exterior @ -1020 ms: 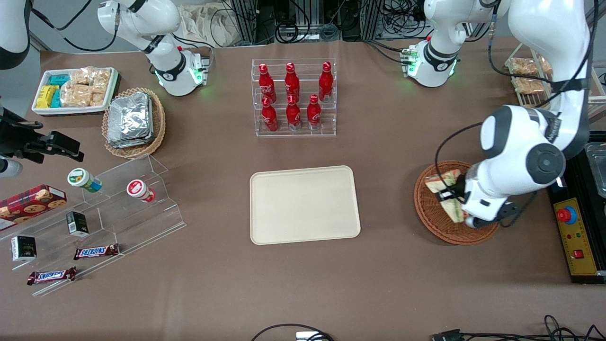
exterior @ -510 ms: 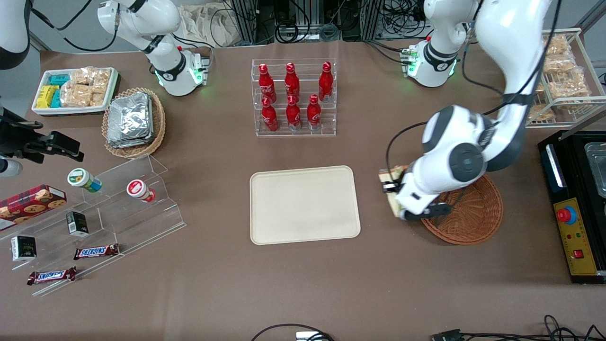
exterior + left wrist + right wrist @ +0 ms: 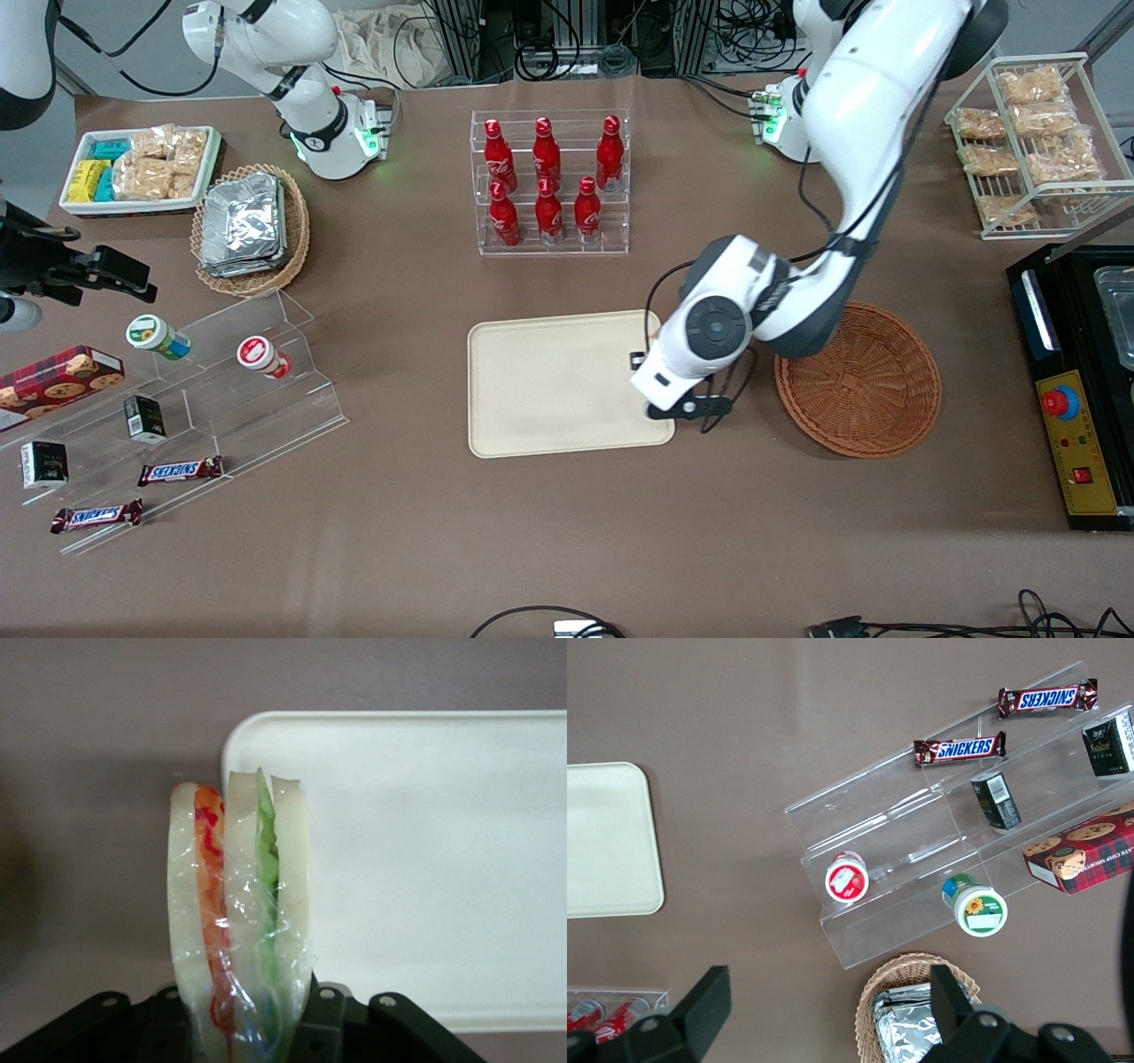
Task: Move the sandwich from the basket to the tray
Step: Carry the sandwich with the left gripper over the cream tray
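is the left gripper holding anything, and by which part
Yes: the gripper, over the tray edge, holds the plastic-wrapped sandwich upright, clamped at one end.

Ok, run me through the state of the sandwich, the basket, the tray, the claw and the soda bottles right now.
sandwich: wrapped in film, held in the claw, off the table, over the tray's edge.
basket: nothing in it.
tray: bare, nothing set on it yet.
claw: shut on the sandwich, above the tray's basket-side edge.
soda bottles: six, upright in the clear rack.
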You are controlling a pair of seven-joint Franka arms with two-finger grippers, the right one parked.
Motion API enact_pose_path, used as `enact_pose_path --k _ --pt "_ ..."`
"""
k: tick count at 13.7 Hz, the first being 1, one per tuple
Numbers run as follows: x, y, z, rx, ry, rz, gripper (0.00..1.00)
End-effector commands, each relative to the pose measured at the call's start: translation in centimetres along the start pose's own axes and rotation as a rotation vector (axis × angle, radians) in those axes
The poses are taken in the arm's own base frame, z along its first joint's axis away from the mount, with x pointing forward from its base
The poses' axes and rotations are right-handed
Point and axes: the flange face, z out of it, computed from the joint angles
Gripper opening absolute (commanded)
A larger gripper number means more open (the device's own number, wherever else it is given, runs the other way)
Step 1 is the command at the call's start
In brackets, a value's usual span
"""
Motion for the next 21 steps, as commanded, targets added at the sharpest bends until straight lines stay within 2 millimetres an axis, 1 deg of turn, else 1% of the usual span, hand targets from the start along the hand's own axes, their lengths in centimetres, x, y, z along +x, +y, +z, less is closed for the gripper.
enact_pose_path --k 1,2,4,5,7,11,13,14,15,16,20,21 --pt "0.4 2.2 2.5 -0.002 0.032 -0.027 0.35" --pt "0.3 2.7 3.3 0.005 0.040 -0.026 0.35" --pt "0.3 3.0 4.6 0.003 0.046 -0.024 0.35" --pt "0.3 3.1 5.5 0.010 0.045 -0.015 0.35" --pt "0.3 2.9 6.6 0.038 0.052 0.006 0.35" --pt "0.4 2.8 6.9 0.042 0.050 0.040 0.37" --pt "0.4 2.8 6.9 0.044 0.050 0.075 0.39" --pt "0.4 2.8 6.9 0.044 0.050 0.074 0.43" --pt "0.4 2.8 6.9 0.043 0.049 0.074 0.76" --pt "0.4 2.8 6.8 0.045 0.051 0.073 1.00" --pt "0.4 2.9 6.5 0.039 0.054 0.064 1.00" --pt "0.4 2.9 5.8 0.036 0.061 0.061 1.00"
